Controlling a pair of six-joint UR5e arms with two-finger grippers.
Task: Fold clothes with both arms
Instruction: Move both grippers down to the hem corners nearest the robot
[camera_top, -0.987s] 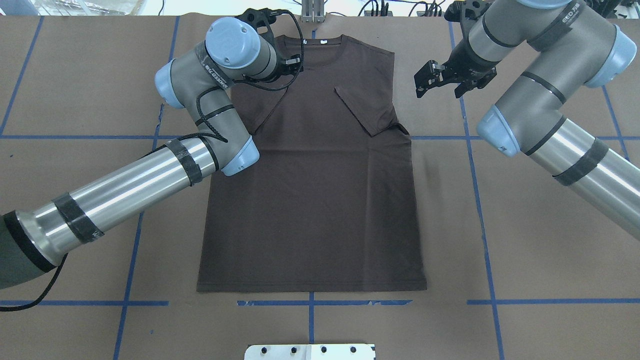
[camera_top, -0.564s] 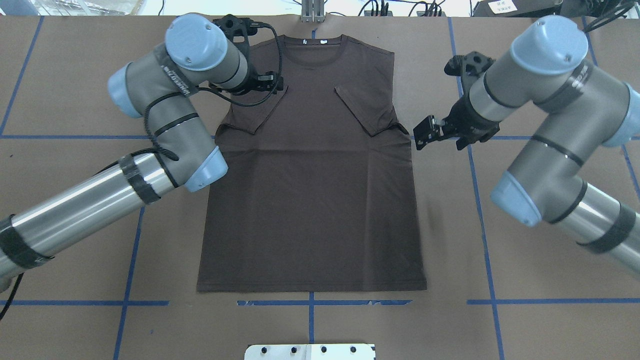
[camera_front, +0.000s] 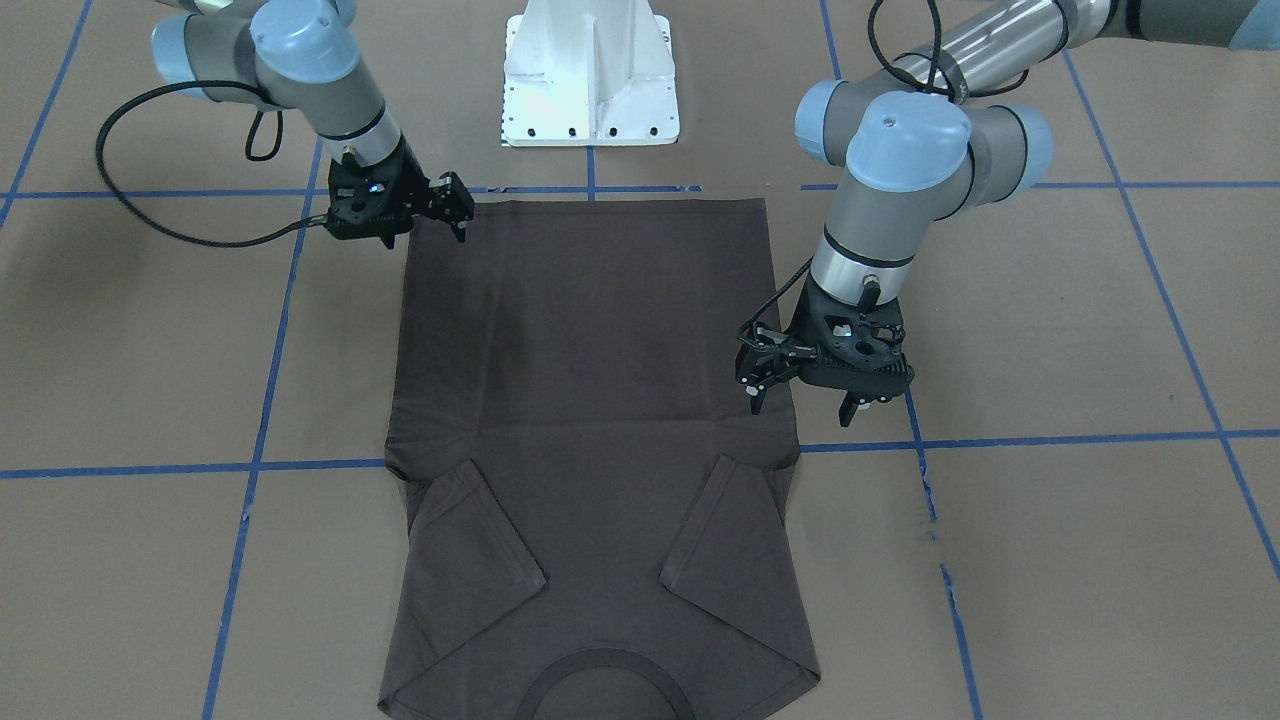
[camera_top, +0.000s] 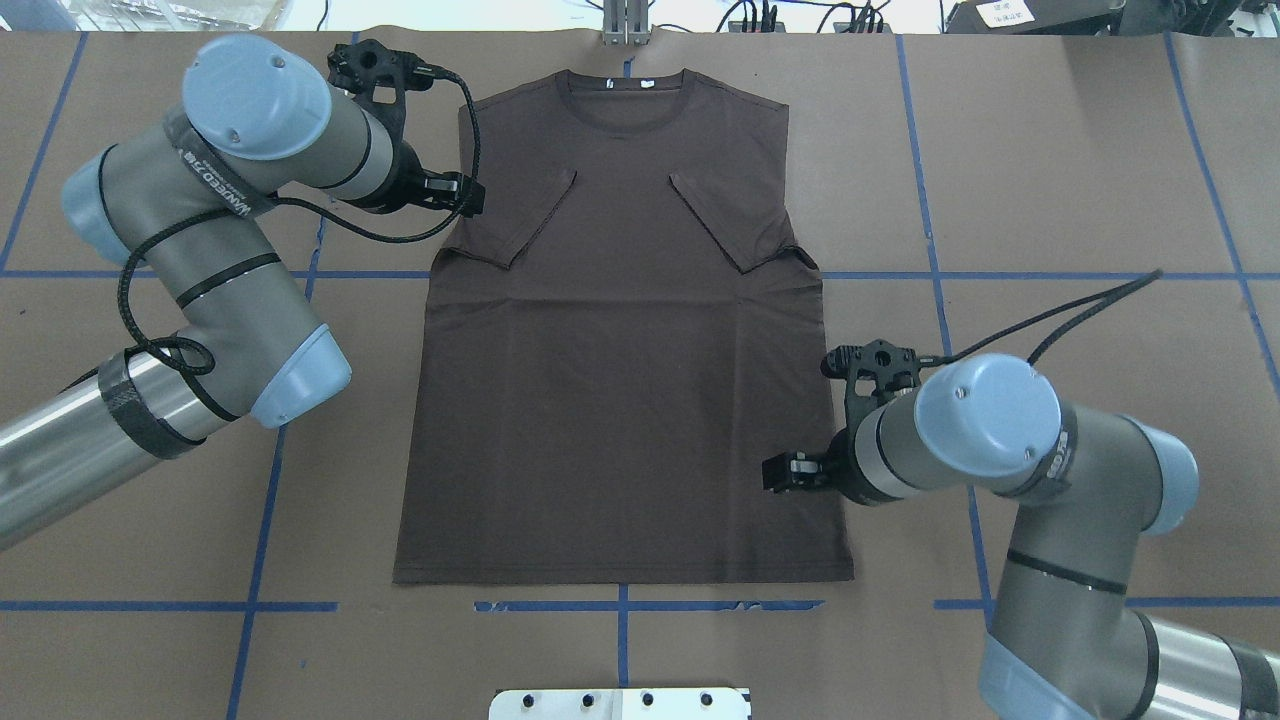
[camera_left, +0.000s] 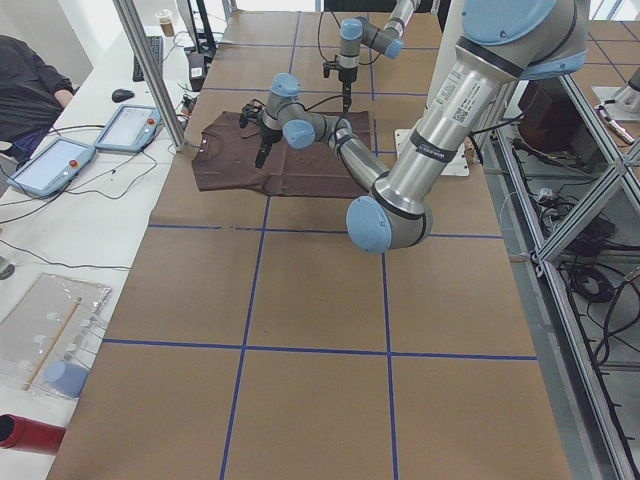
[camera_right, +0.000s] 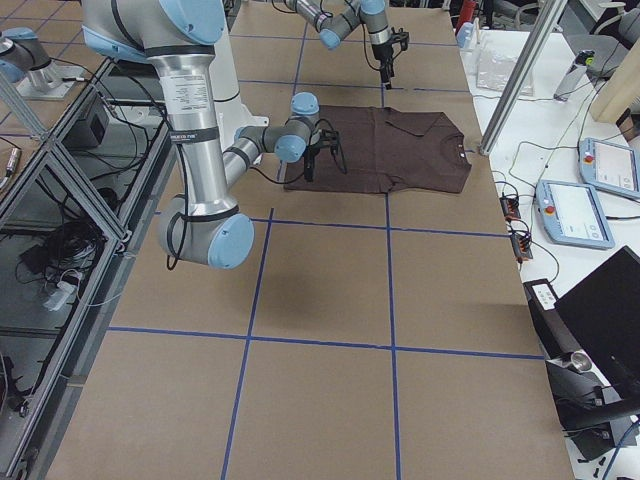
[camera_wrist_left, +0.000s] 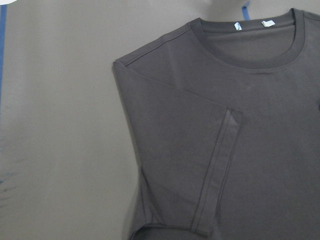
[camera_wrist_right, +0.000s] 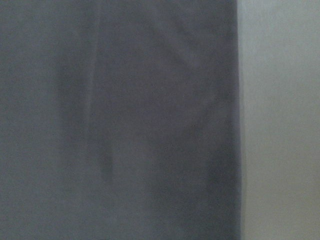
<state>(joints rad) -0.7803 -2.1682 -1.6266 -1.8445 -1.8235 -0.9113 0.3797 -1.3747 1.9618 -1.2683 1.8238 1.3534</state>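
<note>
While the dark brown-grey short-sleeved T-shirt (camera_top: 620, 400) lies flat on the brown paper-covered table (camera_top: 1050, 200), sleeves folded in, the black two-finger right gripper (camera_front: 425, 232) has swung from shoulder level down to the hem corner. The left gripper (camera_front: 800, 405) has backed off the collar (likely lining up a lengthwise fold). The front-facing view shows both grippers' fingers spread and empty.

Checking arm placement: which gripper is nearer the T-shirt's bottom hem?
The right gripper, over the T-shirt's side edge near the hem; the left gripper sits by the folded sleeve.
</note>
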